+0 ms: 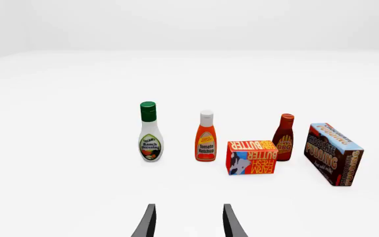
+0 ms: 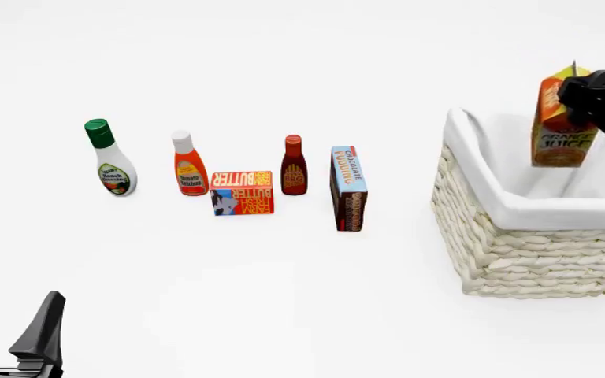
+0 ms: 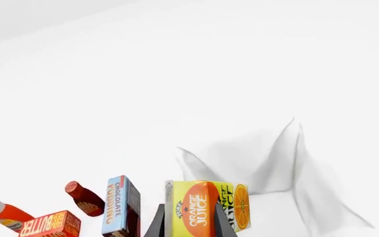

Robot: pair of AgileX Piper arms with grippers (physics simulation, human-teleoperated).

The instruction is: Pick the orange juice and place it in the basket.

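- The basket (image 2: pixel 513 244) is sitting at the table's right, its cloth-lined hollow waiting.
- The right gripper (image 2: pixel 586 98) is clamping the orange juice (image 2: pixel 560 126) upright in the air over the basket; lowering and release are remaining.
- The left gripper (image 2: pixel 13 315) is idling with fingers spread, holding nothing.
- The white table (image 2: pixel 281 299) is blending into a plain white room.

Plain white table (image 2: pixel 313 315) — everything on it sits forward of the left gripper (image 2: pixel 13 315), spreading off to its right. Nearest that gripper's line is the ranch dressing bottle (image 2: pixel 108 157), then the tomato ketchup bottle (image 2: pixel 188 164), the Farm Fresh butter box (image 2: pixel 243 191), the BBQ sauce bottle (image 2: pixel 293 164) and the chocolate pudding box (image 2: pixel 348 187) on its edge. Farthest to the right — the wicker basket (image 2: pixel 534 252).
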